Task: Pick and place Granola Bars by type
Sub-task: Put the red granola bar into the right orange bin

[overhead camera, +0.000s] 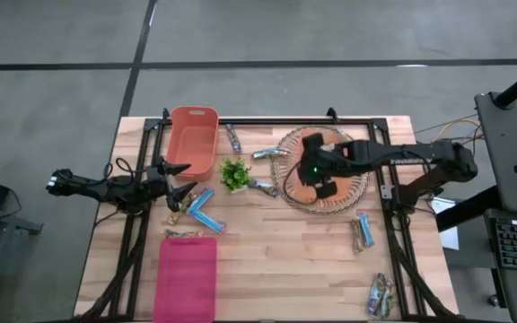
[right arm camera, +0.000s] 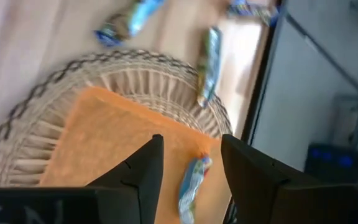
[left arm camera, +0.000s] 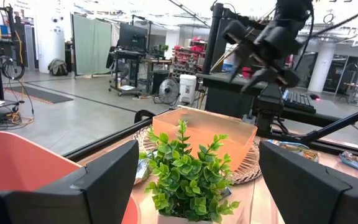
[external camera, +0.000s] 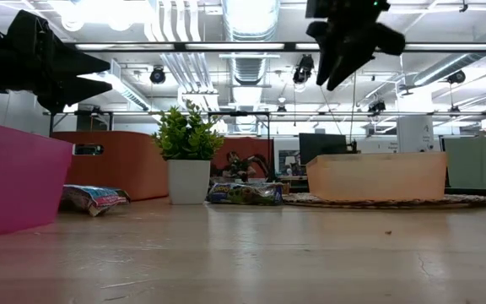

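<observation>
In the small orange tray (right arm camera: pixel 104 137) on the woven mat (right arm camera: pixel 135 74): one bar (right arm camera: pixel 191 182) with blue ends, flat on the tray floor near a corner.
Bar to jaws: directly below the gap of the right gripper (right arm camera: pixel 191 138), clear of both fingers; long axis lay across the line from finger to finger.
Right jaws: partly spread, nothing between them.
Other bars: one (right arm camera: pixel 209 65) on the mat's rim; loose ones on the wood, a blue pair (overhead camera: pixel 200 211) by the left arm, two more (overhead camera: pixel 362 231) beside the mat, and several near the table edges.
Nearer arm: the right, by far; the mat lay well apart from the left gripper (overhead camera: pixel 185 178).
Left jaws: spread wide, empty, hovering between the red-orange bin (overhead camera: pixel 193 135) and the blue pair, near the plant (overhead camera: pixel 234 173).
Step, as a guess: either a bar just set down or one about to be lifted; impossible to tell which.
Right wrist view only: showed the bar inside the tray.
High view: tray floor partly hidden under the gripper.
Low view: showed the right gripper well above the tray wall, its contents hidden.
</observation>
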### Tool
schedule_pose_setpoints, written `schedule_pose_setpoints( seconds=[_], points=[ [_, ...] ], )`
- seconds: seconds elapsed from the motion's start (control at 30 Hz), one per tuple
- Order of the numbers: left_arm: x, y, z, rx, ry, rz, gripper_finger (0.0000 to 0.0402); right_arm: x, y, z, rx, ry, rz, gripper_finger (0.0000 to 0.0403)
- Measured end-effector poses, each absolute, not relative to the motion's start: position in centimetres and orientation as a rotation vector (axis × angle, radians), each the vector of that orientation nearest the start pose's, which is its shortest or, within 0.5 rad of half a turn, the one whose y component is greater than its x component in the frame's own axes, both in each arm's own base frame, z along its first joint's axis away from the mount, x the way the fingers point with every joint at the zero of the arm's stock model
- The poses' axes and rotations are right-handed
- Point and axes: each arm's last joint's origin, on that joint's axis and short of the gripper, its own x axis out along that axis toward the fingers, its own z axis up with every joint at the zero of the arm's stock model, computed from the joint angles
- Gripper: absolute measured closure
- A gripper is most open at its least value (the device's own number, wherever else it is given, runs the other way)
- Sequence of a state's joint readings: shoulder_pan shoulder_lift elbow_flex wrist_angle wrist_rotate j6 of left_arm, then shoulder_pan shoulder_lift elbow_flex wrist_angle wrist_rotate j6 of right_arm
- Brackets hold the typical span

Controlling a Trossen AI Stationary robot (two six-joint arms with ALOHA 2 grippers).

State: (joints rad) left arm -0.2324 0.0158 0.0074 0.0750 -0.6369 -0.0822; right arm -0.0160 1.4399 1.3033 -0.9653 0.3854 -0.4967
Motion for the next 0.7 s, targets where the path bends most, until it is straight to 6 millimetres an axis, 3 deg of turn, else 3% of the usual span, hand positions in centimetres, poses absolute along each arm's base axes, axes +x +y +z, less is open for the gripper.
schedule_pose_setpoints(
  seconds=[0.4, 0.7],
  points=[
    [9.4, -0.5, 17.2, -0.109, -0.077, 0.402, 0.009, 25.0, 5.3, 30.1, -0.977, 1.296, 0.315, 0.0259],
    [9.4, -0.5, 17.2, -0.109, -0.078, 0.402, 0.009, 23.2, 8.0, 30.9, -0.914, 1.206, 0.523, 0.0195]
  ],
)
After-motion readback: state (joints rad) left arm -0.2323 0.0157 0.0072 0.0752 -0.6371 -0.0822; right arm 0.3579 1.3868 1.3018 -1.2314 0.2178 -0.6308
